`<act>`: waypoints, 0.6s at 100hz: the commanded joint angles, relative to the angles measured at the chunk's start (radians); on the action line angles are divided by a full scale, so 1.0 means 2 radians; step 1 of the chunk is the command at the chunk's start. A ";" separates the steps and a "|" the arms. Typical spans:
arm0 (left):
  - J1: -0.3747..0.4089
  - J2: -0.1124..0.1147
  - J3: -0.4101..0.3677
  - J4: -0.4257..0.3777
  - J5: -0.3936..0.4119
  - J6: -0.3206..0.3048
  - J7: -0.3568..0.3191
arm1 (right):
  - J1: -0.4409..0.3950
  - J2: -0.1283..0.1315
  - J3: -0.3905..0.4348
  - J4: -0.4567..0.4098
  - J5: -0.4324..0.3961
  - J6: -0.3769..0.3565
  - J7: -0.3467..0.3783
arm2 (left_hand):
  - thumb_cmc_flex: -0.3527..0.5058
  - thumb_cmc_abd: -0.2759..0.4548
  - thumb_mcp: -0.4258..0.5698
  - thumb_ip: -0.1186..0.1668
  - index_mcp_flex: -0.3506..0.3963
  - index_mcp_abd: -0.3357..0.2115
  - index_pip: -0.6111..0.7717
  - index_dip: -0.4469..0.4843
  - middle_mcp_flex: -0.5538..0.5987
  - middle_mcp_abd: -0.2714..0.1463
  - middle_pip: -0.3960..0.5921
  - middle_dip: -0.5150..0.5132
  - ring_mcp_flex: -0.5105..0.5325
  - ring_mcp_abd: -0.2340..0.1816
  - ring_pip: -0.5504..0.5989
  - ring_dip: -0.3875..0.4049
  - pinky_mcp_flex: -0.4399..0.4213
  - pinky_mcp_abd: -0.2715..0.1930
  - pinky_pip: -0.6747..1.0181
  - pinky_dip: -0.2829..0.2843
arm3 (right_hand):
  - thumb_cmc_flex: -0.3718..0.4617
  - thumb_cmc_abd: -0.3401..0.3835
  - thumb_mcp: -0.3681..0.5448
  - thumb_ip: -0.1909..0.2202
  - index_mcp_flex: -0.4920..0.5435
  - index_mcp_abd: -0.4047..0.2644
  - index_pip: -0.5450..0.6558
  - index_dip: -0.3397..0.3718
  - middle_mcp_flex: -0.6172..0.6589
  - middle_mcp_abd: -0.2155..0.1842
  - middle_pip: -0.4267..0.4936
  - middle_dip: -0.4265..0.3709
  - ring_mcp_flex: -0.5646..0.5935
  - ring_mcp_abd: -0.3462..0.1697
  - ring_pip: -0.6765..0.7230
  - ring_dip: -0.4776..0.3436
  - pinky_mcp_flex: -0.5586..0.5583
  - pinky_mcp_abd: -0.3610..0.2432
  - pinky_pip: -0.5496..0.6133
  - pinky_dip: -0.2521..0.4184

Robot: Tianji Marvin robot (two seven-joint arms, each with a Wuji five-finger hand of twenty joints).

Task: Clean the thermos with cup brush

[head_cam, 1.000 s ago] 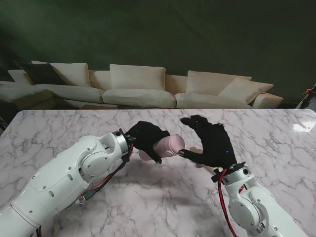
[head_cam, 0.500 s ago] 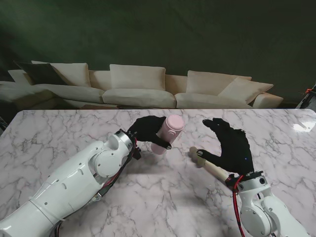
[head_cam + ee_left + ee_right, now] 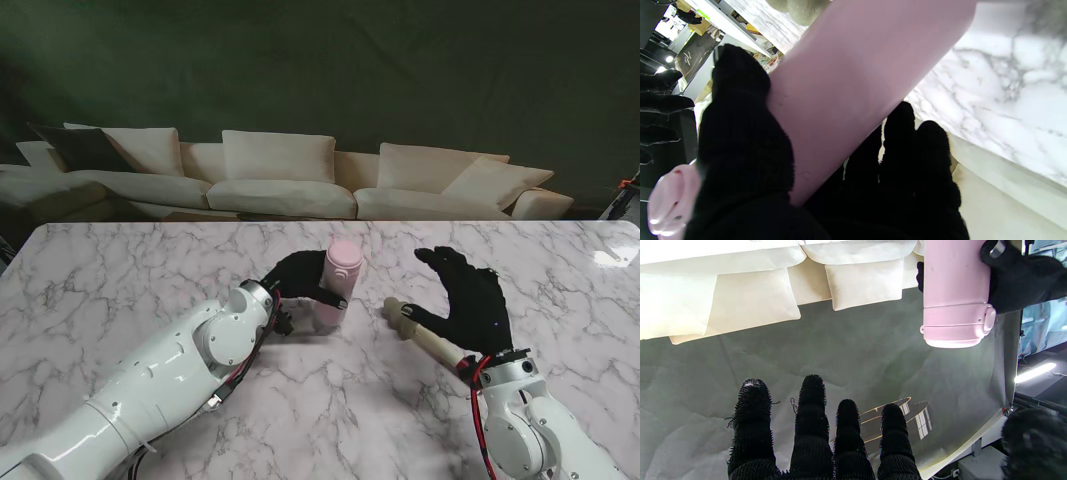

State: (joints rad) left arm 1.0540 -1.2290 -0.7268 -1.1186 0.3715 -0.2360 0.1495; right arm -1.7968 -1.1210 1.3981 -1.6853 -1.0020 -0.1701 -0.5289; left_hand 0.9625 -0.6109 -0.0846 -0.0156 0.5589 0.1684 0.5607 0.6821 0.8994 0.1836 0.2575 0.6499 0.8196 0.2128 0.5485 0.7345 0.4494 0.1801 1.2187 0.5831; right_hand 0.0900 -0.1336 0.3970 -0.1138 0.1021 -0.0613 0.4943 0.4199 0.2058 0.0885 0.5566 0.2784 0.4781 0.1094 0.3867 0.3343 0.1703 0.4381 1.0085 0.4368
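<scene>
The left hand (image 3: 300, 277) is gripping the upright pink thermos (image 3: 335, 283) on the marble counter (image 3: 120, 280); the right hand (image 3: 470, 300), fingers (image 3: 811, 406) spread wide, is hovering beside the cup brush (image 3: 425, 335).

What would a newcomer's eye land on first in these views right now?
Most striking is the pink thermos, upright at the middle of the marble table with the black-gloved left hand wrapped around its body. To its right, the right hand has its fingers spread, with the cup brush handle running under its palm. Behind the table sits a cream sofa against a dark wall.
</scene>
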 commanded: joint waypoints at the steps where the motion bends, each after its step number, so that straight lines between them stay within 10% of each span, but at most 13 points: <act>1: -0.003 -0.005 0.006 0.010 -0.003 -0.001 -0.009 | 0.001 0.000 -0.001 0.007 -0.001 0.004 0.000 | 0.146 0.220 0.102 0.033 0.032 -0.099 0.062 0.013 0.008 -0.079 0.017 -0.003 -0.006 -0.005 -0.001 -0.005 -0.013 -0.007 -0.009 -0.003 | 0.005 0.024 -0.008 0.014 -0.012 0.006 -0.012 0.011 -0.015 0.001 -0.007 -0.002 -0.013 -0.012 -0.012 -0.003 -0.012 -0.015 -0.009 0.002; 60: 0.008 -0.007 0.006 0.043 -0.010 -0.004 -0.004 | 0.002 0.000 -0.007 0.013 0.002 0.015 -0.001 | 0.097 0.187 0.073 0.037 0.017 -0.081 0.020 0.002 -0.033 -0.060 0.012 -0.033 -0.035 0.012 -0.016 -0.013 -0.036 0.001 -0.025 0.005 | 0.014 0.036 -0.023 0.015 -0.012 0.007 -0.014 0.017 -0.015 0.001 -0.007 -0.002 -0.015 -0.012 -0.012 -0.003 -0.020 -0.020 -0.015 0.006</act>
State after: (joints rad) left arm 1.0611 -1.2440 -0.7157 -1.0513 0.3504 -0.2442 0.1600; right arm -1.7924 -1.1209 1.3891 -1.6626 -0.9975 -0.1475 -0.5307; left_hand 0.9957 -0.5923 -0.0964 -0.0165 0.5279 0.1669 0.5344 0.6583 0.8593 0.1563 0.2247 0.6075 0.7728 0.2203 0.5271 0.7168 0.4003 0.1812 1.1850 0.5831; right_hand 0.0944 -0.0951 0.3725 -0.1138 0.1021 -0.0613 0.4929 0.4308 0.2058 0.0885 0.5565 0.2784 0.4709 0.1084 0.3776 0.3343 0.1488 0.4344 1.0022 0.4384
